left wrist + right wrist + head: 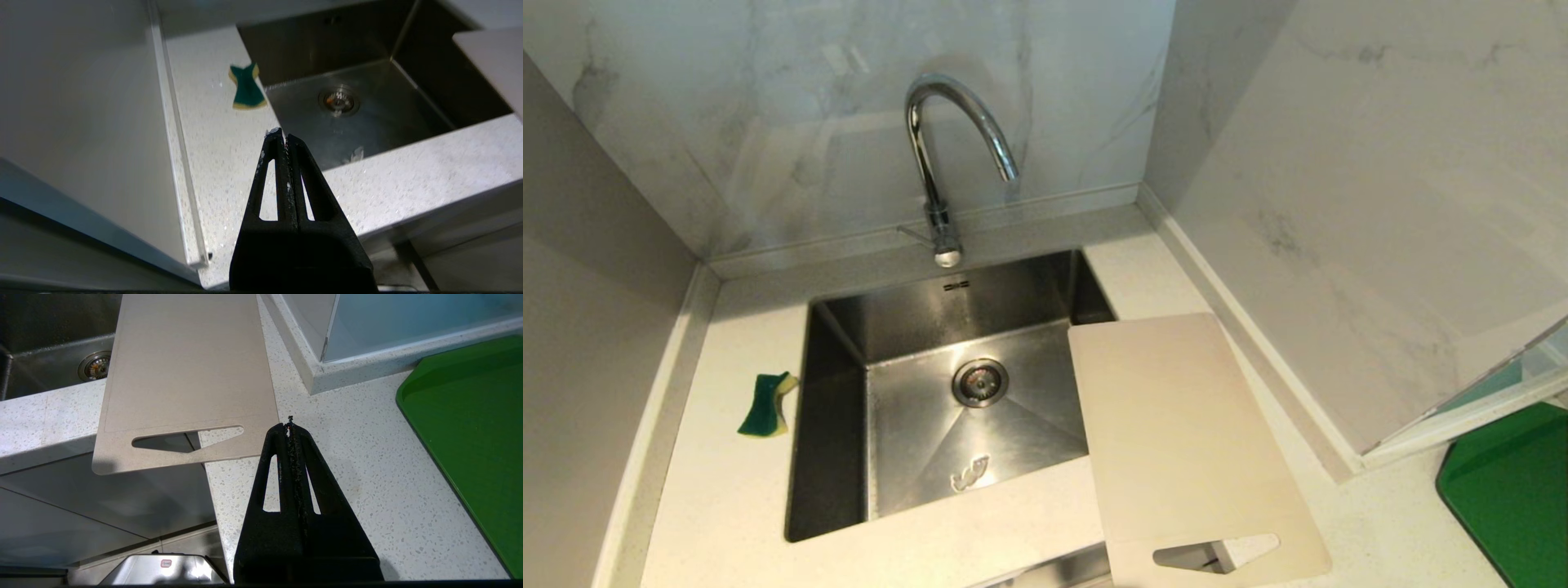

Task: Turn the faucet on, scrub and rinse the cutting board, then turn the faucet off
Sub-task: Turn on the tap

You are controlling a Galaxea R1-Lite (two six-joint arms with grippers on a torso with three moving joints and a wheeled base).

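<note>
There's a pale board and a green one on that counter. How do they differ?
The cutting board is pale beige; the green board is bright green. The cutting board lies to the sink's right, one edge over the basin and its slotted end past the counter's front edge; the green board lies farther right, wholly on the counter, only partly in view. Both are thin, flat, with rounded corners.

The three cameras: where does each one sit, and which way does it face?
Head view: high, looking down at the sink, faucet and cutting board; no arm shows.
Left wrist view: behind the shut left gripper, facing sponge and sink.
Right wrist view: behind the shut right gripper, facing cutting board and green board.
All share the cutting board.
</note>
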